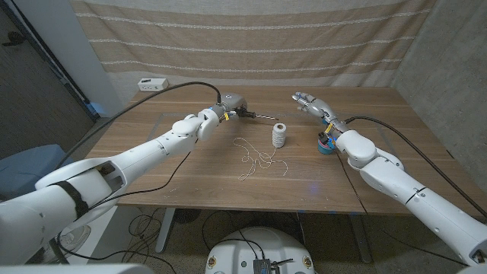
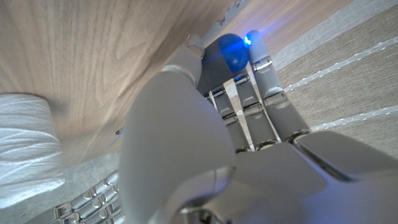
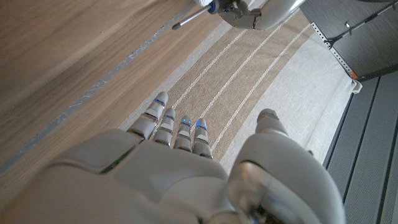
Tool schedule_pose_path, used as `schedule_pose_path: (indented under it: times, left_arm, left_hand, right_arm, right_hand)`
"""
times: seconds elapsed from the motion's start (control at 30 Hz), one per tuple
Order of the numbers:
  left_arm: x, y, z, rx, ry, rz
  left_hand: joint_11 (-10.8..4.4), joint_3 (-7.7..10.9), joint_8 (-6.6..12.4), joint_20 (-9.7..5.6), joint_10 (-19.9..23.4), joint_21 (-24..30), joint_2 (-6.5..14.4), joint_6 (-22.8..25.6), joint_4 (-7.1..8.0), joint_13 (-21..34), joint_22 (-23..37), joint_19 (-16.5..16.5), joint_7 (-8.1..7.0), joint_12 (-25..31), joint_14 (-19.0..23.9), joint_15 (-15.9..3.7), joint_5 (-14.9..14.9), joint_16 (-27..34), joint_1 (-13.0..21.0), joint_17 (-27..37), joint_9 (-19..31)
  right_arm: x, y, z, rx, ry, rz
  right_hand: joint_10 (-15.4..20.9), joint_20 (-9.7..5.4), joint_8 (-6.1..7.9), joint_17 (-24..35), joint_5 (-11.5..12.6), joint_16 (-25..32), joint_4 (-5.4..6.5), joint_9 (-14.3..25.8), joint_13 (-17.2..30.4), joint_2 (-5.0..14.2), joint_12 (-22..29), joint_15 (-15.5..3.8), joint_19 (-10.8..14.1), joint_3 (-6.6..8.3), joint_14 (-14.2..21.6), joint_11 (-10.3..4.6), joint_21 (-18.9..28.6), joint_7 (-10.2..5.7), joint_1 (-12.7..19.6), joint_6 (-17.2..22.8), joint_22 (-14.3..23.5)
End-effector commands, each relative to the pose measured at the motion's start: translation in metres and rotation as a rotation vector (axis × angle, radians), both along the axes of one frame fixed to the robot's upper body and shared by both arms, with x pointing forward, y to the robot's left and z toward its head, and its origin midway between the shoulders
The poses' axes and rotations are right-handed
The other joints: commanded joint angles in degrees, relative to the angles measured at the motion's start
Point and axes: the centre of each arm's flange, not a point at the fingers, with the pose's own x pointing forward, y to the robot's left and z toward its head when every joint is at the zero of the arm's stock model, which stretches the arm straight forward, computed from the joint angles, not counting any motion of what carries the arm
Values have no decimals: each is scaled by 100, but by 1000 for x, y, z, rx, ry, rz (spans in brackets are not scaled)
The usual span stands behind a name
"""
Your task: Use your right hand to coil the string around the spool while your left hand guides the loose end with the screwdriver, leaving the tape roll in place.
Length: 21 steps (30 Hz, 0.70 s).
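Wooden tabletop (image 1: pixel 190 171): a blue-and-black-handled metal screwdriver (image 1: pixel 242 111) is grasped by the left hand (image 1: pixel 226 107), tip aimed at the white-string spool (image 1: pixel 279 135) just beyond for guiding; the right hand (image 1: pixel 310 102) is held empty, fingers apart, beyond the spool.

Right wrist camera, looking along the palm side of the right hand (image 3: pixel 186 168): its fingers (image 3: pixel 166 124) reach forward side by side, empty, with the thumb (image 3: pixel 268 121) set apart from them, and small blue lights show near the fingertips. Beyond the fingertips lie the wooden table (image 3: pixel 68 56) and the striped beige curtain (image 3: pixel 261 74) behind it. Well ahead of the fingers, the left hand (image 3: pixel 255 11) holds the screwdriver (image 3: pixel 194 15), whose metal shaft points out over the tabletop, apart from the right hand.
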Motion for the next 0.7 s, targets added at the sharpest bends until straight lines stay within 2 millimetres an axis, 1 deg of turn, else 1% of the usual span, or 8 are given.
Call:
schedule_pose_path:
  times: [0.03, 0.53, 0.7]
  left_arm:
    - [-11, 11, 10, -63, -46, -14]
    - [-21, 23, 12, -96, -60, -7]
    - [-23, 26, 12, -102, -61, -5]
  left_hand:
    - [17, 3, -30, -639, 18, 53, 751, 1001, 29, 43, 3, 96, 458, 2, 760, -1144, 18, 52, 836, 34, 14]
    - [43, -8, -88, -642, 29, 135, 741, 1009, 44, 103, -10, 58, 485, -25, 766, -1114, 18, 32, 882, 98, -2]
    - [49, -9, -98, -639, 31, 152, 740, 1020, 48, 118, -13, 45, 476, -34, 759, -1118, 17, 25, 892, 114, -4]
  right_arm:
    - [-9, 16, 4, -204, 73, -82]
    - [-20, 38, 5, -391, 113, -137]
    - [-22, 45, 4, -417, 132, -108]
  right_hand:
    - [80, 31, 62, 16, -22, 33, -41, 15, 28, -9, 37, 13, 48, 25, 95, 7, 24, -1, 102, 112, 31]
    - [76, 31, 29, 19, -44, 8, -119, 19, 31, 24, 5, -12, 79, 78, 117, -11, 23, -19, 203, 101, 33]
    - [55, 30, 13, 19, -50, 1, -138, 20, 32, 17, -10, -8, 95, 83, 121, -8, 25, -14, 221, 76, 33]
